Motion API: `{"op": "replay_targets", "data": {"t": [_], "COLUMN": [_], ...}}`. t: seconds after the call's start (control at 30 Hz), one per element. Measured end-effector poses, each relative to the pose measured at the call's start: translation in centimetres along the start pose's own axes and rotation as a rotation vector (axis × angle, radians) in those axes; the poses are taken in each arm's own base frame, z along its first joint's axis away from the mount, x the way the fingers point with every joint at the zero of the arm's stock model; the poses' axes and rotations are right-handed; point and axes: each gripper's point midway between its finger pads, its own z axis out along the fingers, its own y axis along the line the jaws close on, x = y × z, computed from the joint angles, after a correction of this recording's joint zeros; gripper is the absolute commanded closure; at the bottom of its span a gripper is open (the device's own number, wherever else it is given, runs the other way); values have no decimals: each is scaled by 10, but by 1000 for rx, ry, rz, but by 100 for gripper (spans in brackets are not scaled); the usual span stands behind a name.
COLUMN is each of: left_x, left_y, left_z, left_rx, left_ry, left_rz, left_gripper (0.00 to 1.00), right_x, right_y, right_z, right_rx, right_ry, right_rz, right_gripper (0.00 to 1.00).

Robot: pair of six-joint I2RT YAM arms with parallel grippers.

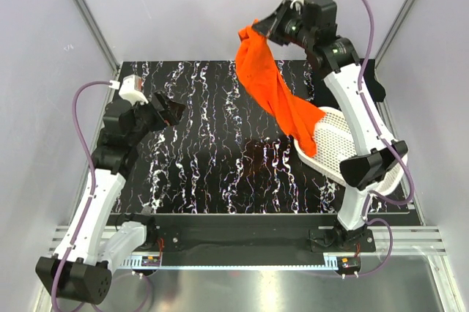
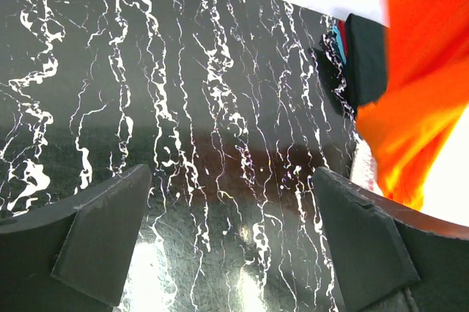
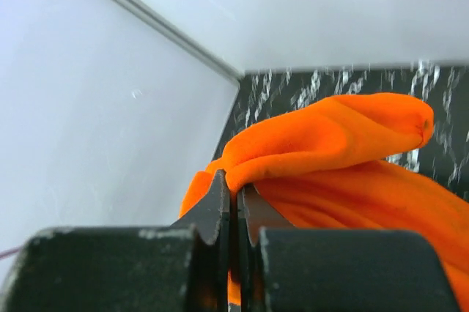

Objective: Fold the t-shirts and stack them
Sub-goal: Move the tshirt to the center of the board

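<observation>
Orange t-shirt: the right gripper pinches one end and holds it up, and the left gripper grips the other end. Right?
Not quite. The right gripper does pinch the orange t-shirt and hold it up, but the left gripper grips nothing: the left wrist view shows its jaws wide open, away from the shirt, whose other end hangs to the white basket.

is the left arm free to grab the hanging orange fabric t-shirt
Probably yes: the left gripper is open, with only bare marbled tabletop between it and the orange fabric t-shirt hanging from the right gripper.
</observation>
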Motion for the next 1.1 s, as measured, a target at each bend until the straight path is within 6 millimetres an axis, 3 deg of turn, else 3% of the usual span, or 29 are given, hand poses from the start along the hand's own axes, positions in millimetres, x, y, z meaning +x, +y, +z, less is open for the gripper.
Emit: {"op": "replay_targets", "data": {"t": [0.13,0.4,0.53,0.7,0.8,0.9,0.97,1.03,1.1], "left_x": [1,0,-3,-4,-2,3,5,6,6], "left_y": [-1,-2,-5,-11,-24,-40,-44,-43,-37], "left_z": [-7,-5,-5,-5,-6,-10,-10,-10,-8], "left_rx": [11,22,38,68,152,243,263,254,223], "left_ry": [-23,-30,-37,-38,-40,-29,-24,-23,-24], "left_rz": [7,12,17,24,39,57,62,64,61], "left_gripper": [1,1,1,1,1,1,1,1,1], "right_x": [-28,-20,-30,-35,-33,-21,-4,27,71], "right_y": [24,43,61,110,130,122,102,67,21], "right_z": [-6,-6,-10,-13,-8,5,21,40,60], "right_rx": [-38,15,-39,-265,-355,-346,-297,-209,-96], "right_ry": [-99,-151,-178,-182,-186,-155,-119,-52,37], "right_rz": [-83,-284,-303,-270,-243,-210,-183,-146,-102], "right_gripper": [100,100,100,100,100,100,96,90,65]}}
